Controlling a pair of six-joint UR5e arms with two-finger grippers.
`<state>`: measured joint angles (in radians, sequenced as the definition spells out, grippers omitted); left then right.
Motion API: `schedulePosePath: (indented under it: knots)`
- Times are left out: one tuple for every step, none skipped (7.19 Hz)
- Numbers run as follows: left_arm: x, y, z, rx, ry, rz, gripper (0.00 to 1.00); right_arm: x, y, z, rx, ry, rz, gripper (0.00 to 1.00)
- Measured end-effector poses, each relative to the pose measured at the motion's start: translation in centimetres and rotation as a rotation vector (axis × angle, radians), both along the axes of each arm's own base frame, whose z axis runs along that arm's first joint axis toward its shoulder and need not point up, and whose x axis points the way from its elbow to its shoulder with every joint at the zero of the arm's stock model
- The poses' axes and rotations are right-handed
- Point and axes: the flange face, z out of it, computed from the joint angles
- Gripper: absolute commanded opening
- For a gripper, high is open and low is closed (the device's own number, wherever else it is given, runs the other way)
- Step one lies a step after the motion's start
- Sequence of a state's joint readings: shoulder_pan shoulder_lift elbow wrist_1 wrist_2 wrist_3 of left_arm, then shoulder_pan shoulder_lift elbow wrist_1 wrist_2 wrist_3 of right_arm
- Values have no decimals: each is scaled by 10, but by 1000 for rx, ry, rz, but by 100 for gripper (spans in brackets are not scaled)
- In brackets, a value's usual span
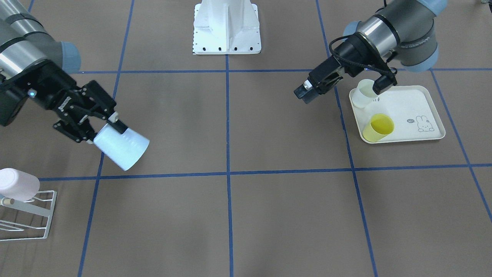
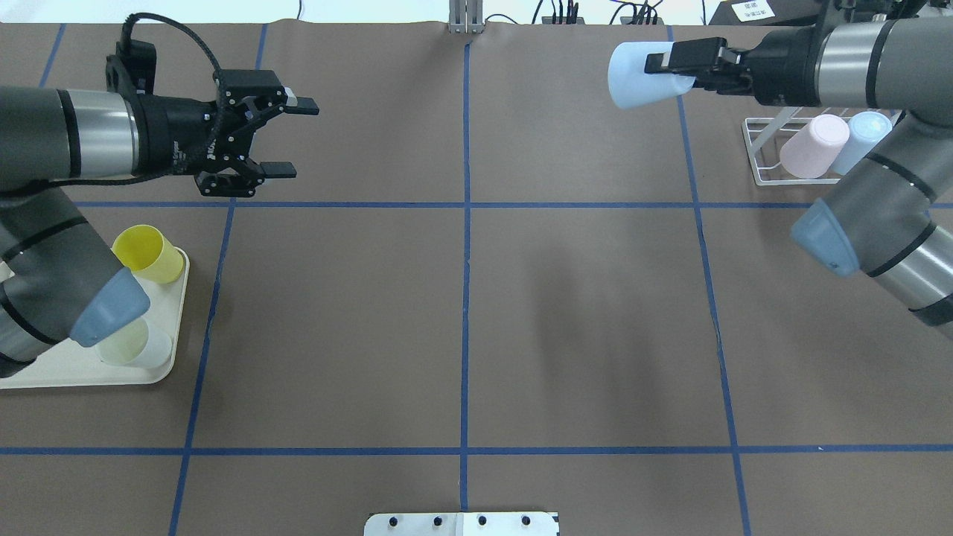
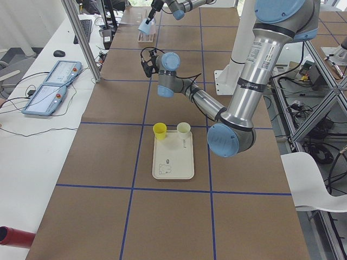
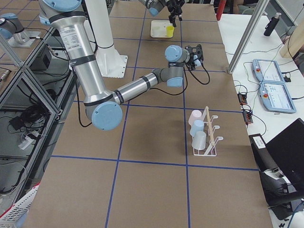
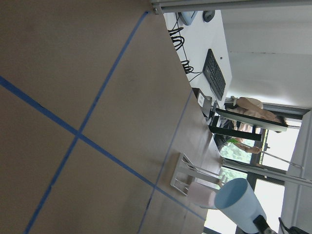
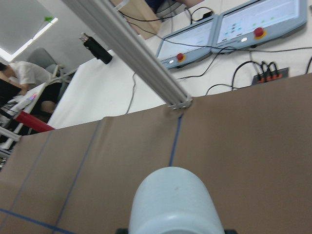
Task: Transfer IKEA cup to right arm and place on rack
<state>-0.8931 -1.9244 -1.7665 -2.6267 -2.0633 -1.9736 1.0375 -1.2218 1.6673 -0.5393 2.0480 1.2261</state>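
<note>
— Where is the IKEA cup (image 2: 639, 74)?
— In the upper right of the overhead view. It lies sideways, clamped by the right gripper (image 2: 661, 67), to the left of the rack (image 2: 749, 151).
— And the left gripper (image 2: 294, 139)?
— Upper left, wide open, holding nothing.

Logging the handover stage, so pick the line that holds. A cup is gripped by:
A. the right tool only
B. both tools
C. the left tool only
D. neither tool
A: the right tool is shut on the pale blue cup, held in the air near the rack, while the left tool is open with nothing in it.
</note>
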Motion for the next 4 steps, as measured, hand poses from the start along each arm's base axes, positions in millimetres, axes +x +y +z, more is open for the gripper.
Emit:
schedulePosePath:
  knots:
    - [-27, -24, 5, 36, -132, 12, 100, 23, -24, 9, 1, 147, 25, 4]
    - [-55, -44, 12, 74, -243, 20, 100, 47, -48, 13, 5, 293, 31, 4]
    - [-79, -59, 20, 102, -335, 23, 100, 71, -70, 20, -6, 413, 17, 4]
    - [-96, -69, 29, 130, -416, 30, 100, 96, -94, 37, -35, 488, -17, 4]
